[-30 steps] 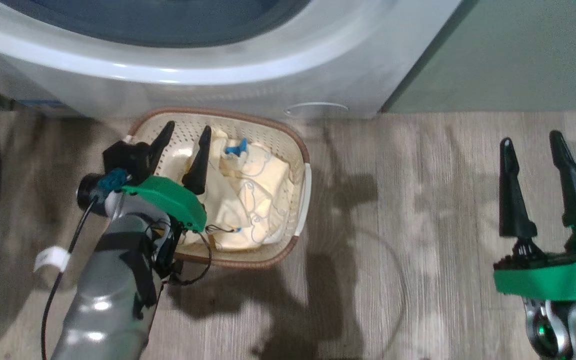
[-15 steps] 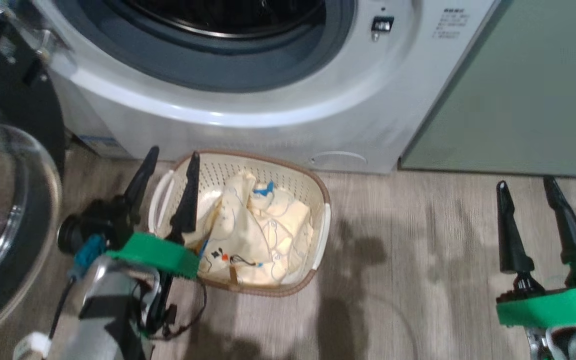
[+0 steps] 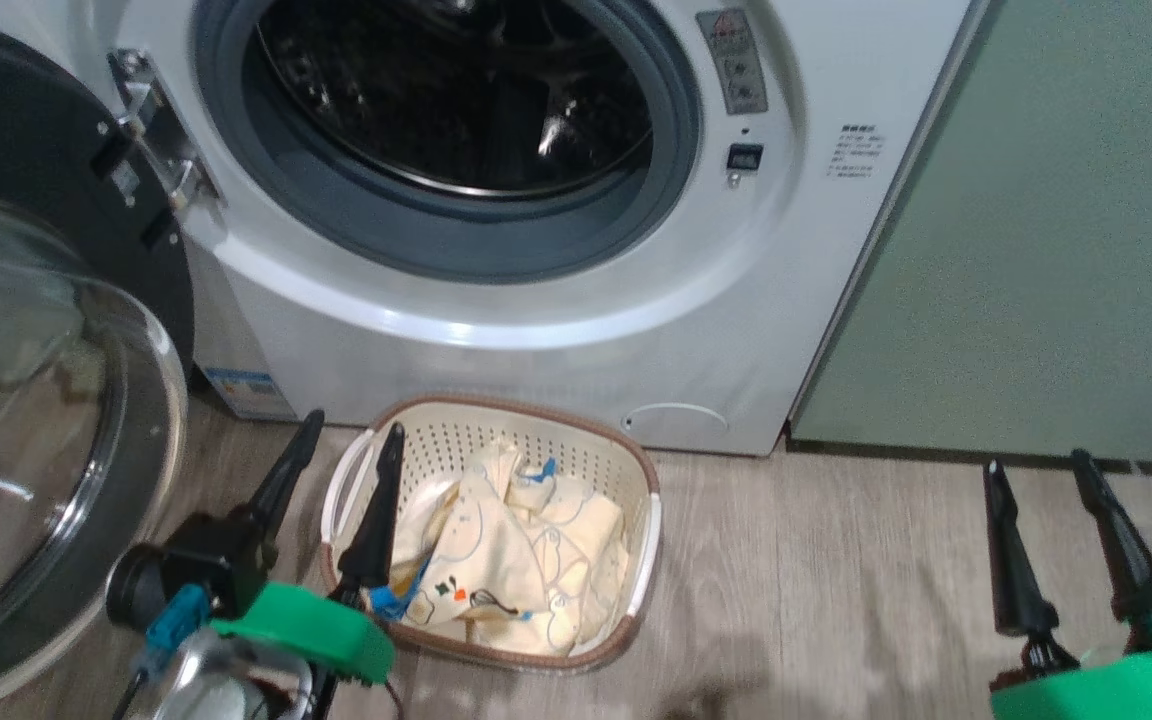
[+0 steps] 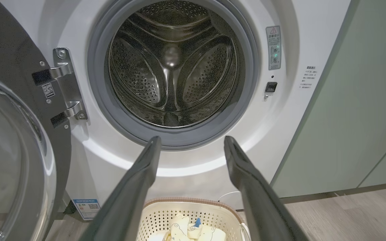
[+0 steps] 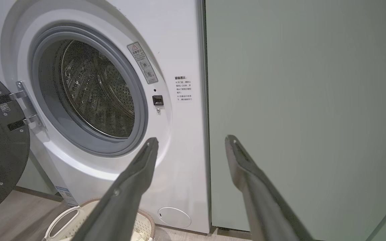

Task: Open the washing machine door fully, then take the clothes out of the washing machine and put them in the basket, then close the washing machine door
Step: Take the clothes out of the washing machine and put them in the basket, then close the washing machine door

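Drawn back from the clothes in the basket, left pincer gapes empty; right pincer likewise.

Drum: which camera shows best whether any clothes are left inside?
Left wrist view: it looks straight into the drum, with the back wall and paddles bare and no fabric visible. Head view looks down steeply, cutting off its top. Right wrist view sees it obliquely, with part of the interior hidden.

Glossy glass door, shiny metal drum, soft cloth clothes, plastic basket
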